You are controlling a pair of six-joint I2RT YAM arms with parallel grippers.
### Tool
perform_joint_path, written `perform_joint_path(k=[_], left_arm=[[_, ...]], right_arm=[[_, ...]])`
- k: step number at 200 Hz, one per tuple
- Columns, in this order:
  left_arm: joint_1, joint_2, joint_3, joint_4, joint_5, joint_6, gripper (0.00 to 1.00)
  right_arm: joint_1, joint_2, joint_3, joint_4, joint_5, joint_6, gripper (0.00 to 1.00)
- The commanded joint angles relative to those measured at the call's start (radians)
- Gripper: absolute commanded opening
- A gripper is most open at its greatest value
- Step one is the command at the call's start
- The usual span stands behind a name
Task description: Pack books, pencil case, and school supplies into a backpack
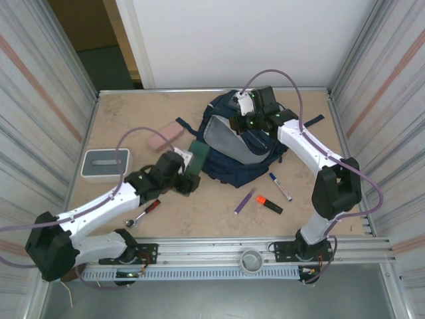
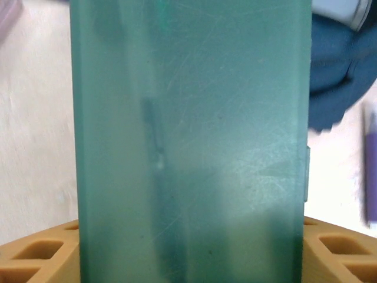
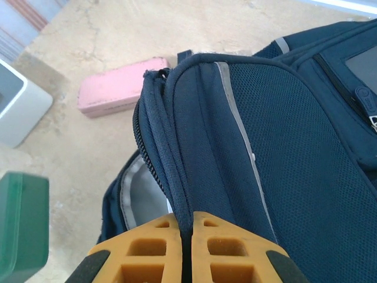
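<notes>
Left hand [image 1: 188, 178] clamps a green pencil case [image 1: 197, 156] beside the backpack [image 1: 232, 169]; right hand [image 3: 187, 236] pinches its rim; pens [image 1: 244, 200] lie unpacked.

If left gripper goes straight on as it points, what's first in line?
Likely the tabletop: the left gripper, holding the green case, points down beside the backpack. Depth unclear; the case's tip would touch first.

The counter [image 1: 133, 113] bears the backpack [image 1: 226, 171]; left of it, pink case [image 1: 165, 135] and white box [image 1: 105, 163]; nearer, purple pen [image 1: 244, 200], orange highlighter [image 1: 268, 204], white marker [image 1: 280, 187], red-handled tool [image 1: 144, 212].
</notes>
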Motion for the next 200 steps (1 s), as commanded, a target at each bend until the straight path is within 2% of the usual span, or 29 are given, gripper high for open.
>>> perform_joint_path(k=[1, 43, 66, 104, 125, 146, 167, 184, 200], left_arm=[[0.062, 0.104, 0.143, 0.006, 0.164, 0.165, 0.41], [0.078, 0.367, 0.421, -0.131, 0.19, 0.224, 0.43], [0.08, 0.511, 0.588, -0.22, 0.192, 0.243, 0.44], [0.073, 0.683, 0.778, -0.267, 0.233, 0.246, 0.47], [0.071, 0.792, 0.883, -0.298, 0.231, 0.246, 0.52], [0.072, 0.88, 0.96, -0.298, 0.234, 0.241, 0.63], [0.071, 0.862, 0.936, -0.251, 0.231, 0.225, 0.77], [0.07, 0.747, 0.784, -0.147, 0.21, 0.208, 0.88], [0.068, 0.622, 0.622, -0.069, 0.195, 0.186, 0.94]], right_arm=[[-0.02, 0.02, 0.099, -0.056, -0.1, 0.063, 0.0], [-0.06, 0.068, 0.204, -0.062, -0.171, 0.165, 0.0], [-0.092, 0.096, 0.252, -0.01, -0.268, 0.265, 0.0], [-0.116, 0.155, 0.333, 0.024, -0.367, 0.362, 0.0], [-0.118, 0.169, 0.337, 0.038, -0.38, 0.375, 0.0], [-0.118, 0.176, 0.317, 0.05, -0.383, 0.386, 0.0], [-0.122, 0.176, 0.289, 0.054, -0.38, 0.38, 0.0], [-0.13, 0.17, 0.262, 0.059, -0.379, 0.379, 0.0], [-0.133, 0.157, 0.234, 0.07, -0.375, 0.374, 0.0]])
